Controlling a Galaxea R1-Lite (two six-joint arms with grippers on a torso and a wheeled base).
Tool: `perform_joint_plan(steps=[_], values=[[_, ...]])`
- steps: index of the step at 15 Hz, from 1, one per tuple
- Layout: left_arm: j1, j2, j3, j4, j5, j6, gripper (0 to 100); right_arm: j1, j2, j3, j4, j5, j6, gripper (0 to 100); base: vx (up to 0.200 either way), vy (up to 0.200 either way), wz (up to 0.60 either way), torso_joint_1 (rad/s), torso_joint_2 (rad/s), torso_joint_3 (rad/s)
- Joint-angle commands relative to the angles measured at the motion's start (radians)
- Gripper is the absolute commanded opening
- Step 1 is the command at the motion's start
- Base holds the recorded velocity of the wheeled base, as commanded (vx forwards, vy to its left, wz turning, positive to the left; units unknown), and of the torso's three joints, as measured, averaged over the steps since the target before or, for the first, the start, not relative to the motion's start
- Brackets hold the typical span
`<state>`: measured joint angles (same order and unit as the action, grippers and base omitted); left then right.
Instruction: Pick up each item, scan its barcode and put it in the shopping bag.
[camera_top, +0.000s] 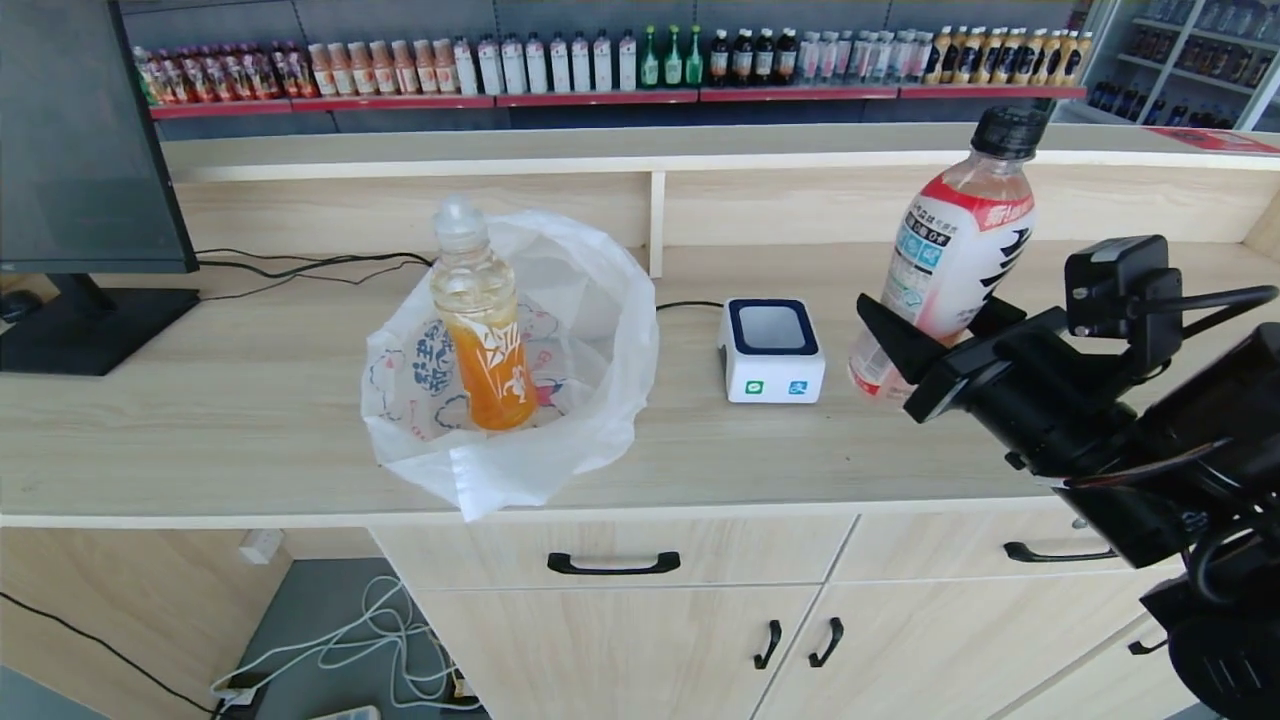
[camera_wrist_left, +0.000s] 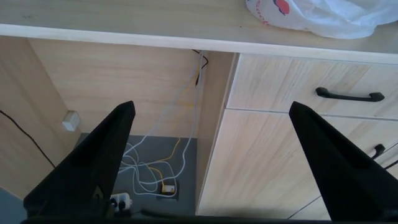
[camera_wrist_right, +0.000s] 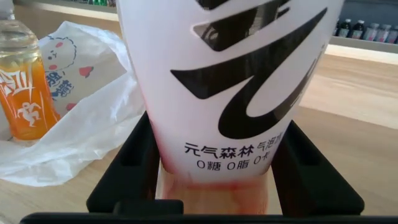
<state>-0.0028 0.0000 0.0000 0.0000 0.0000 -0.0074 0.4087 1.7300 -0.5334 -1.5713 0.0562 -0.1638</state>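
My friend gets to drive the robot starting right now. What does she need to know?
Right gripper: shut on the pink drink bottle, held tilted in the air just right of the scanner.
Left gripper: open, holding nothing, back from the counter, facing its front.
Done: the orange drink bottle stands upright in the shopping bag, left of the scanner.
Left: probably bring the pink bottle's barcode to the scanner, then put the bottle in the bag beside the orange one.
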Motion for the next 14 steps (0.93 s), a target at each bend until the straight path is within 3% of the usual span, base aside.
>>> perform_joint_plan(steps=[1, 13, 14], values=[[0.0, 0.0, 0.0, 0.0, 0.0, 0.0, 100, -0.025, 0.002, 0.003, 0.0, 0.001, 0.001, 0, 0.0, 0.0, 0.0, 0.0, 0.0, 0.0], [0.0, 0.0, 0.0, -0.003, 0.0, 0.0, 100, -0.002, -0.047, 0.053, 0.0, 0.002, 0.018, 0, 0.0, 0.2, 0.0, 0.006, 0.0, 0.003], [0.0, 0.0, 0.0, -0.003, 0.0, 0.0, 100, -0.001, -0.046, 0.05, 0.0, 0.002, 0.026, 0, 0.0, 0.0, 0.0, 0.0, 0.0, 0.0]])
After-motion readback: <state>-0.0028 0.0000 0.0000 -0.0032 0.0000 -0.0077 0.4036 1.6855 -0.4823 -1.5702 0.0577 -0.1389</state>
